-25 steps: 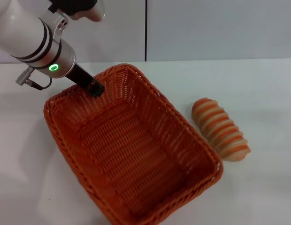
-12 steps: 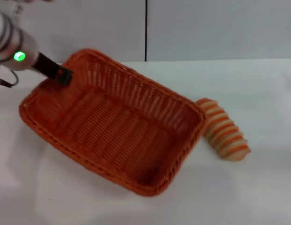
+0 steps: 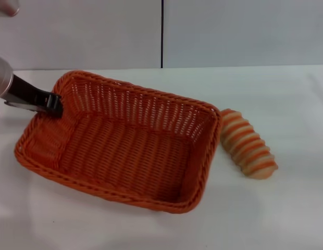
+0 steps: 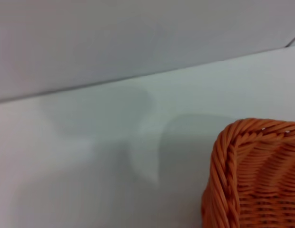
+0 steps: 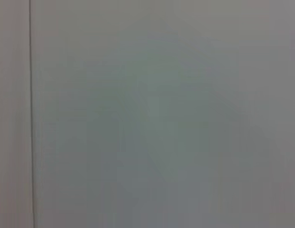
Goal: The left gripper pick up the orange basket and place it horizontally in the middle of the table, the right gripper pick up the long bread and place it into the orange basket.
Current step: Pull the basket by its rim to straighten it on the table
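plain white table (image 3: 286,219) fills the scene, with a pale wall behind it split by one dark vertical seam. the orange basket (image 3: 120,140) sits near the middle, lying almost lengthwise across the view. the left gripper (image 3: 49,103) is clamped on the braided rim at the basket's left end. the long bread (image 3: 248,144) lies just beside the basket's right end, possibly touching it. the right gripper is out of sight.

the basket looks light and fairly stiff, and its thick rim is the natural place to pinch. the ribbed loaf looks light, best held across its middle, where the grooves should stop slipping. no brands, labels or writing appear anywhere.
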You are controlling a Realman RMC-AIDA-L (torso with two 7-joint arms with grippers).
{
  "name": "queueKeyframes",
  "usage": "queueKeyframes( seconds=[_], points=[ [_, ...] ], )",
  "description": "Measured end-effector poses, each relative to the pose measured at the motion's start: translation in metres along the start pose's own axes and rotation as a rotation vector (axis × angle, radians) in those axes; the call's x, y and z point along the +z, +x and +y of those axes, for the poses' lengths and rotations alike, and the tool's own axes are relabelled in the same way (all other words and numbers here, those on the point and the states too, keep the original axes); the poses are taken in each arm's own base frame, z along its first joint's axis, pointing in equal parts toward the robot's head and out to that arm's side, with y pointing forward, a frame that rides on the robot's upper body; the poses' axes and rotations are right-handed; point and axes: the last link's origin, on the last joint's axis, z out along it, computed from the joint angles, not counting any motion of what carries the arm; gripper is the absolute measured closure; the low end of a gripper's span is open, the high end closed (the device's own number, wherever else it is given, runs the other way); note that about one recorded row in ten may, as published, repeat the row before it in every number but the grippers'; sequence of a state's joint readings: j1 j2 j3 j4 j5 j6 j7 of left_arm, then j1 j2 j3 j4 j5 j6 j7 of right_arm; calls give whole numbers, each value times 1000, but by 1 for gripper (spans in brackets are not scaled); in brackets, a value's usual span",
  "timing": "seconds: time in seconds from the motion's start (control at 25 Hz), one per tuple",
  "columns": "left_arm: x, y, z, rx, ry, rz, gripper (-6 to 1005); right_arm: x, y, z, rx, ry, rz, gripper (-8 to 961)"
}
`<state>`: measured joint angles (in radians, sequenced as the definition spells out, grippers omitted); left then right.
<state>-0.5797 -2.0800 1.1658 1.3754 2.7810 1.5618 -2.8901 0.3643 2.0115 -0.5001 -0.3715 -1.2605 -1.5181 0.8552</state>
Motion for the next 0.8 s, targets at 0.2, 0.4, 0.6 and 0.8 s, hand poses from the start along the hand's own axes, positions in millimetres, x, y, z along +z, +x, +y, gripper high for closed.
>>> queueKeyframes(
  seconds=[0.2, 0.4, 0.6, 0.8],
  points=[
    [-1, -19, -6, -103, -118, 32, 822, 8, 6, 11, 13, -28, 6, 217],
    [2, -33, -9, -147, -162, 31, 824, 15, 9, 17, 20, -52, 13, 216],
    [4, -44, -13, -173, -176, 20, 826, 21, 10, 23, 26, -71, 11, 216],
    [3, -52, -10, -189, -224, 35, 837, 26, 10, 25, 25, -87, 8, 216]
  ],
)
